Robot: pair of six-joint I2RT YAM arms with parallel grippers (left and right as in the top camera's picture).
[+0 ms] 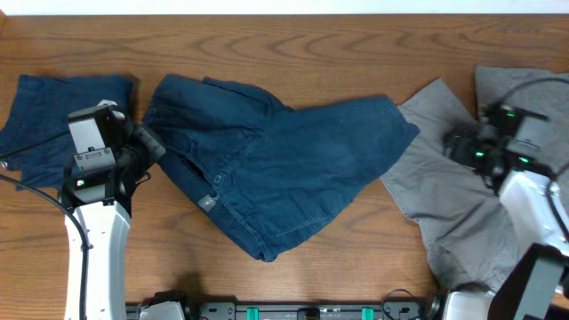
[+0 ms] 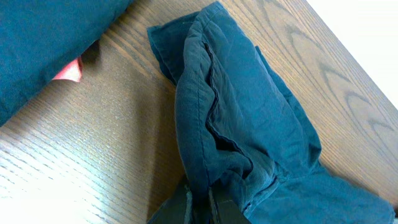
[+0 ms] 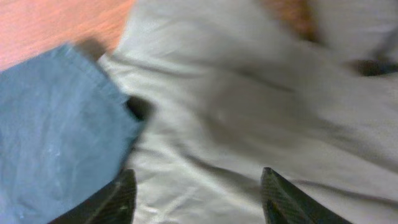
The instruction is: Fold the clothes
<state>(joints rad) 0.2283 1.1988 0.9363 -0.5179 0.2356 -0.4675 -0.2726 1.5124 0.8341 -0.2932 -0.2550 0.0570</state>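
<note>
The middle navy shorts [image 1: 293,178] lie rumpled and loosely doubled over, stretching rightward from the left gripper [image 1: 147,147], which is clenched on their bunched edge. A second navy pair [image 1: 40,116] lies flat just behind that gripper; whether it is folded cannot be told. The grey shorts [image 1: 444,204] sprawl unfolded beneath the right gripper [image 1: 458,147], whose jaws stand apart, grasping nothing. Folding appears to be at an early stage. Only the left wrist view shows the pinch itself and a red tag [image 2: 69,71]; the blurred right wrist view alone shows the spread fingers [image 3: 121,196].
</note>
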